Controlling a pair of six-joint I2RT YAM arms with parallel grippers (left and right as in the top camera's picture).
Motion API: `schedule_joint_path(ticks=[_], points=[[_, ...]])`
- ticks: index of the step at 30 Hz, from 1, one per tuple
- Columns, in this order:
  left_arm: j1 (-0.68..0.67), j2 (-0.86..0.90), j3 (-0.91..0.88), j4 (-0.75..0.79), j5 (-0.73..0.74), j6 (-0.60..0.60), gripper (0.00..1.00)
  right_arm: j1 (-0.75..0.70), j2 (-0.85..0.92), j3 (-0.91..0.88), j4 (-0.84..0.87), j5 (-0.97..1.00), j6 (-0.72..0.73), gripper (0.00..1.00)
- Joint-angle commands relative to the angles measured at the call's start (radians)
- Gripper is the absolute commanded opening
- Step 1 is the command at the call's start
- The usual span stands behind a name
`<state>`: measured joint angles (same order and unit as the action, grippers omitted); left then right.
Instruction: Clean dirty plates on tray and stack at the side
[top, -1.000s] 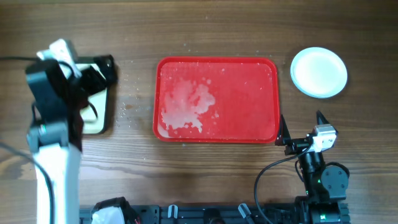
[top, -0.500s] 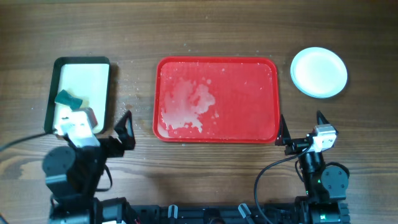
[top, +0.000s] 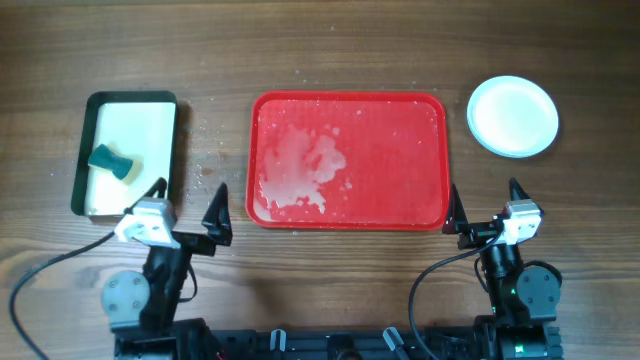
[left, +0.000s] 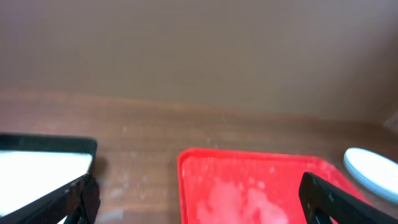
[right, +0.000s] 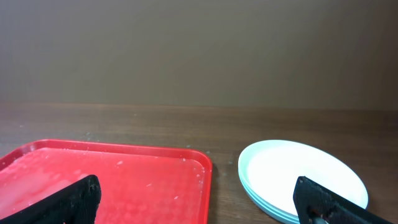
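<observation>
The red tray (top: 420, 108) lies mid-table with white foamy smears on its left half and no plates on it. It shows in the left wrist view (left: 193, 163) and the right wrist view (right: 186, 158). The plates (top: 513, 116) sit stacked to the tray's right, white on top, pale blue rims below, also in the right wrist view (right: 298, 177) and the left wrist view (left: 373, 169). My left gripper (top: 188, 205) is open and empty near the front edge, left of the tray. My right gripper (top: 485, 205) is open and empty by the tray's front right corner.
A black-rimmed cream pan (top: 150, 130) stands at the left with a green sponge (top: 111, 160) in it. Small white specks dot the wood around the tray.
My left arm has drawn back from over the pan to the front edge. The sponge now lies in the pan. The right arm has not moved.
</observation>
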<state>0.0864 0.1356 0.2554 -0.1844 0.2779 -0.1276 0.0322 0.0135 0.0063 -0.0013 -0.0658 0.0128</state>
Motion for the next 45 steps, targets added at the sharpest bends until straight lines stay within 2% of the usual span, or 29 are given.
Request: schedule_joint_path(ticks=[1,8,12,16,19,21,22,25,29,39,45], points=[[-0.016,-0.082,-0.095,0.053,-0.051,0.018,1.00,0.006,-0.009,-0.001,0.002,0.015,-0.013,1.00],[-0.039,-0.131,-0.211,0.241,-0.127,0.007,1.00,0.006,-0.009,-0.001,0.002,0.015,-0.013,1.00],[-0.039,-0.132,-0.249,0.298,-0.142,0.006,1.00,0.006,-0.009,-0.001,0.002,0.015,-0.013,1.00],[-0.039,-0.132,-0.249,0.293,-0.215,-0.080,1.00,0.006,-0.009,-0.001,0.002,0.015,-0.013,0.99],[-0.039,-0.132,-0.249,0.215,-0.259,-0.127,1.00,0.006,-0.009,-0.001,0.002,0.015,-0.013,1.00],[-0.047,-0.132,-0.249,0.104,-0.294,-0.143,1.00,0.006,-0.009,-0.001,0.002,0.015,-0.013,1.00],[-0.053,-0.132,-0.249,0.111,-0.291,-0.141,1.00,0.006,-0.009,-0.001,0.002,0.015,-0.013,1.00],[-0.065,-0.132,-0.249,0.108,-0.273,-0.066,1.00,0.006,-0.009,-0.001,0.002,0.015,-0.013,1.00],[-0.093,-0.132,-0.249,0.106,-0.261,0.112,1.00,0.006,-0.009,-0.001,0.002,0.015,-0.013,1.00],[-0.096,-0.132,-0.249,0.105,-0.262,0.199,1.00,0.006,-0.009,-0.001,0.002,0.015,-0.013,1.00],[-0.128,-0.132,-0.249,0.105,-0.265,0.195,1.00,0.006,-0.009,-0.001,0.002,0.015,-0.012,1.00]])
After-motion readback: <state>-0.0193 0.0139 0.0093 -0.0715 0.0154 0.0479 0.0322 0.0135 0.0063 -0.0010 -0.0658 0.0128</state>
